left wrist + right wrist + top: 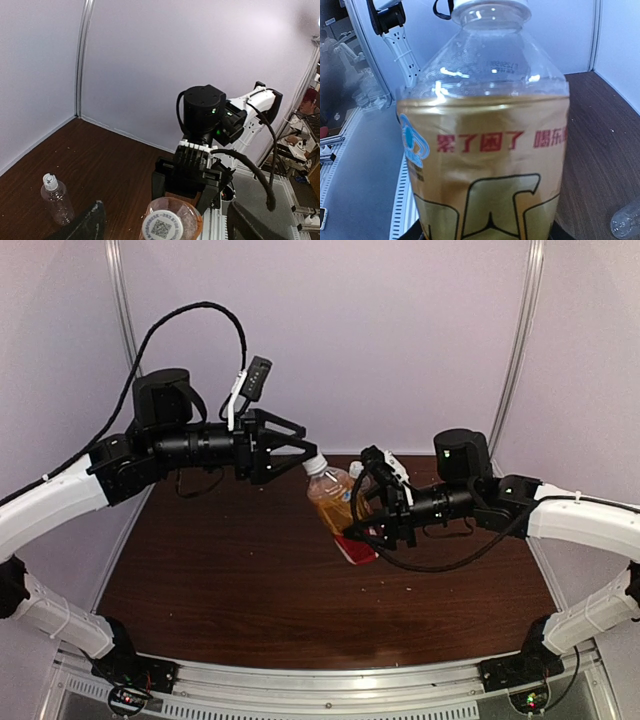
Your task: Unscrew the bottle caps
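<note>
The amber-orange bottle (333, 502) with a gold and red label is tilted above the table, its whitish cap (313, 464) pointing at my left gripper (300, 450). My right gripper (375, 522) is shut on the bottle's lower body. In the left wrist view the cap (161, 227), printed with a QR code, sits between my wide-open fingers (87, 224), which do not touch it. The bottle fills the right wrist view (485, 150), where the right fingers are almost hidden. The clear bottle (56, 200) stands upright on the table with its cap (49, 181) on.
The dark brown wooden table (230, 580) has white walls at the back and sides. The clear bottle also shows in the right wrist view (627, 222) at the lower right. In the top view it is mostly hidden behind the amber bottle.
</note>
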